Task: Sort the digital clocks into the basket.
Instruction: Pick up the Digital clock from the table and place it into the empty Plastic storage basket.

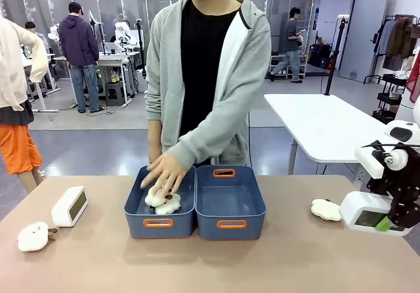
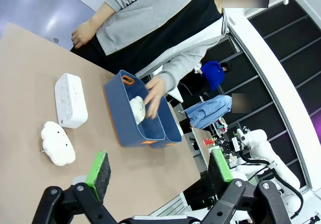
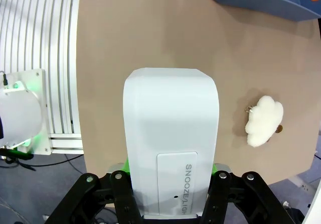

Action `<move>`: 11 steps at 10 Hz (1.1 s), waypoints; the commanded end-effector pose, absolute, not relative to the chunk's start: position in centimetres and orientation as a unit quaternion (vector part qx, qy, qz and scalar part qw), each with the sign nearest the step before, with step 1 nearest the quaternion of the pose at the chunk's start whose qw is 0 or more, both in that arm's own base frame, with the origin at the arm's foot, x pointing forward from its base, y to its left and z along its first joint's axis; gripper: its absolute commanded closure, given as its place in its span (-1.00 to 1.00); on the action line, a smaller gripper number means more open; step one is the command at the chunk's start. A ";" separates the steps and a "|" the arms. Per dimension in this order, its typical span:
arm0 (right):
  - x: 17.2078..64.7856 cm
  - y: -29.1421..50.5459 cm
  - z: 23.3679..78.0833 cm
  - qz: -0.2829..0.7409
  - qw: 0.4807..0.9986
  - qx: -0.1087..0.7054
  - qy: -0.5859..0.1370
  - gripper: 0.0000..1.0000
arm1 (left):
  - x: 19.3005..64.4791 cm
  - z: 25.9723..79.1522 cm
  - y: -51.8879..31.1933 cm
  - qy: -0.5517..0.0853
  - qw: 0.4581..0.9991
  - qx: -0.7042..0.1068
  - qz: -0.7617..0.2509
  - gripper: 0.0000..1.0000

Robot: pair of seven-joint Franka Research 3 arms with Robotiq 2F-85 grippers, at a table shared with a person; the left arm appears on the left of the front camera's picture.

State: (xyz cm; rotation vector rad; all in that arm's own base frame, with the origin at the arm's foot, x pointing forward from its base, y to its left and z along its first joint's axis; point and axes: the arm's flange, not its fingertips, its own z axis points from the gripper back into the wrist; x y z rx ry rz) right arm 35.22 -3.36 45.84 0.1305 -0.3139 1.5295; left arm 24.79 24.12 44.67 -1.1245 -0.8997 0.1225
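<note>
Right end effector is clamped on clock A. Its jaws are narrowed onto the clock's two long sides, and the green pads only just peek out at either side of the body. In the right wrist view the white back of the clock fills the space between the fingers, snooze-button print facing the camera. Clock A looks lifted off the desk, over its right end.

The right basket sits mid-desk, well apart from clock A. A cream plush toy lies on the desk between them, just beside the held clock. The left basket touches the right one side by side. A person's hand reaches into the left basket and rests on the plush toys inside it.

Clock B stands on the desk at the far left, screen angled toward the baskets, with nothing touching it. Another plush toy lies near it, closer to the robot's edge.

Left end effector has its jaws wide with nothing between the pads. It hangs above the desk. From its wrist camera, clock B lies well out ahead and off to the side of the fingers, apart from them.
</note>
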 end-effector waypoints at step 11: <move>47.4 24.0 47.5 0.685 0.718 -0.053 -0.113 1.00 | 24.9 44.8 24.3 -0.420 0.742 -0.520 0.049 -1.00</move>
